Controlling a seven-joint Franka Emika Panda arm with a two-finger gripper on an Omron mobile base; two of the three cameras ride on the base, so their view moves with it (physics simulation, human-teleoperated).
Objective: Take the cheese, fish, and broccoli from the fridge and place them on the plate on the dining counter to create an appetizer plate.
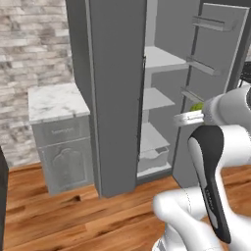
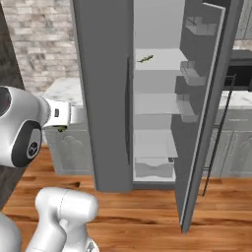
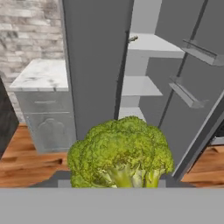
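Observation:
My gripper [image 1: 192,112] is shut on the broccoli [image 3: 120,153], a rounded yellow-green clump that covers the fingertips in the hand view. It hangs in the air in front of the open fridge [image 1: 115,98], a little outside it; a green edge of the broccoli [image 1: 197,106] shows at the hand. On an upper fridge shelf lies the slender greenish fish [image 2: 145,59], also seen as a small shape [image 3: 132,39] at the shelf's left edge. The lower shelves look bare. The cheese, the plate and the dining counter are out of view.
The fridge door [image 2: 206,98] stands open on the right, with door racks on its inner face. A low grey cabinet with a marble top [image 1: 56,100] stands left of the fridge against a brick wall. Wooden floor [image 1: 73,215] lies in front.

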